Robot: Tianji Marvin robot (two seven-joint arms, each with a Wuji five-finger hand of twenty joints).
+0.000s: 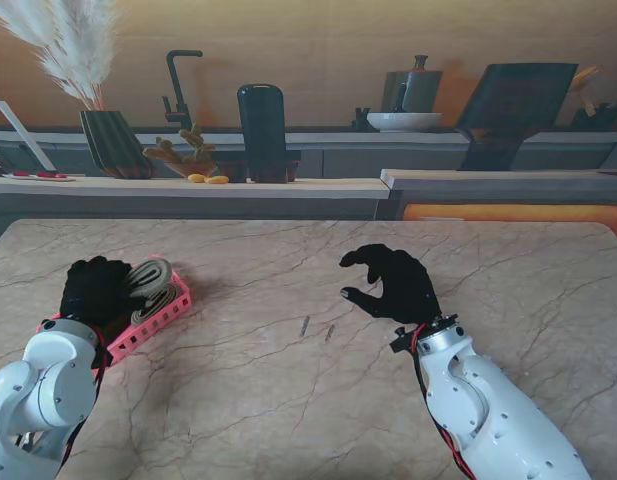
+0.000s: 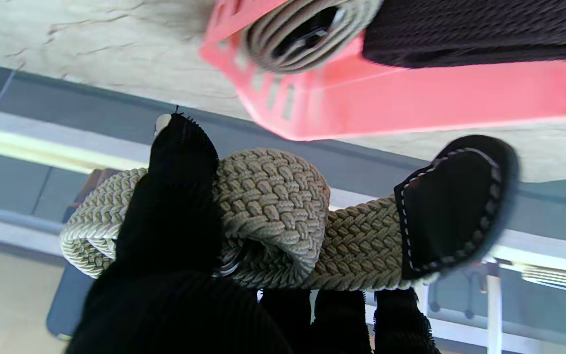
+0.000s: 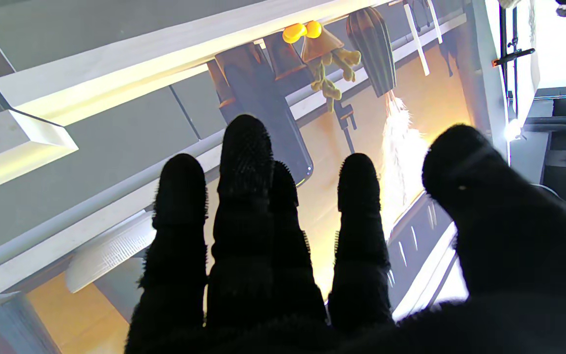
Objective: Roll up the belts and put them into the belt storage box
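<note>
At lower left of the stand's view, the left hand [image 1: 93,288] grips a rolled braided belt [image 2: 268,206] just over the pink storage box [image 1: 153,318]. The right hand [image 1: 393,280], centre right, hovers empty, fingers half curled. Placing seems underway; next, lower and release.

A beige marble tabletop [image 1: 288,400] with thin dark veins fills the foreground. Beyond the fingers runs a grey ledge with a pale wooden top [image 1: 238,186], carrying a ribbed dark vase of pampas grass. Farther still, a grey counter [image 1: 388,150] carries a black tap [image 1: 178,85] and a white bowl [image 1: 403,121] before a warm orange-lit wall [image 1: 318,40].
</note>
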